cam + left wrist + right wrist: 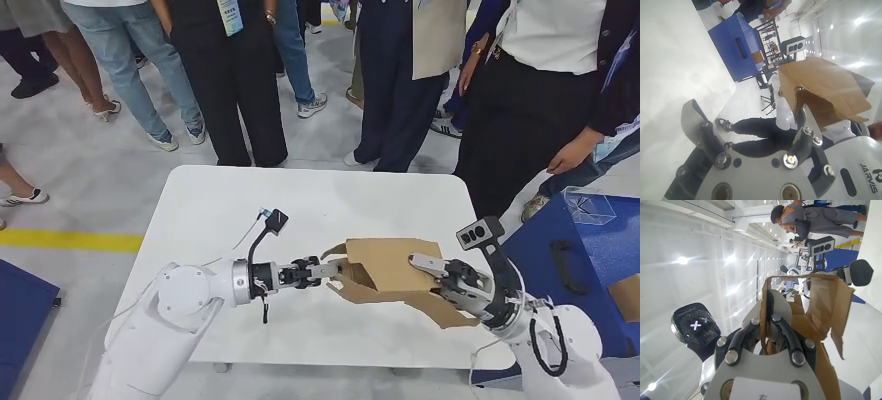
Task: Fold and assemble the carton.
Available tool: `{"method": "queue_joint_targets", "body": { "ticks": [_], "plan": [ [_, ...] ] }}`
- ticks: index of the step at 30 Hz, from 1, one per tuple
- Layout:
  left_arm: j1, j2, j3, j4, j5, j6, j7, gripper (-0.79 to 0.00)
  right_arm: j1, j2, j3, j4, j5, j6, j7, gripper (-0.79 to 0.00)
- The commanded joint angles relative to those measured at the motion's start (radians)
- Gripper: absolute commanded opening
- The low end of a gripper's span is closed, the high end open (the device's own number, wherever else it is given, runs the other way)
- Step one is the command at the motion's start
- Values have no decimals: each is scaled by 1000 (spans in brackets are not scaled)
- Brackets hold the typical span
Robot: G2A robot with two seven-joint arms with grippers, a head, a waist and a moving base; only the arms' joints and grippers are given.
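Brown corrugated board makes up the one carton (390, 265), which is held by the right pincer right of centre over the single white counter (250, 210). Its base is clear of the counter. The left pincer (330, 267) is spread wide at the carton's left, open end. One finger (810, 121) is set against a ragged flap edge and the other is kept well apart from the board. The carton's top panel is pinched by the right pincer (425, 266). Loose, torn flaps are seen hanging across the open end. Right of the counter, one blue cabinet (610, 250) is placed, with one clear box (588, 205) on its far part.
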Motion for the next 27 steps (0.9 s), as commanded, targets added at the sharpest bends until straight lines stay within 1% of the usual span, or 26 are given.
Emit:
{"method": "queue_joint_targets", "body": {
  "ticks": [1, 7, 10, 13, 18, 22, 27],
  "plan": [
    [-4, -1, 6, 8, -3, 1, 1, 0, -2, 0, 3, -3, 6, -1, -1, -785],
    [-20, -5, 28, 30, -5, 17, -8, 0, -2, -1, 14, -4, 21, -24, -37, -785],
    [-15, -3, 12, 20, -3, -6, 10, 0, 3, -1, 17, 1, -17, -64, -65, -785],
    [16, 5, -27, -12, 1, -40, 27, 0, 7, -2, 15, 13, -59, -108, -89, -785],
    [78, 18, -74, -104, 42, -75, 67, 0, 14, -3, 5, 31, -107, -163, -119, -785],
    [104, 21, -64, -164, 90, -68, 72, 0, 14, -4, -6, 31, -113, -169, -119, -785],
    [80, 16, -27, -175, 135, -50, 91, 0, 5, -2, -16, 20, -138, -178, -86, -785]
  ]
}}
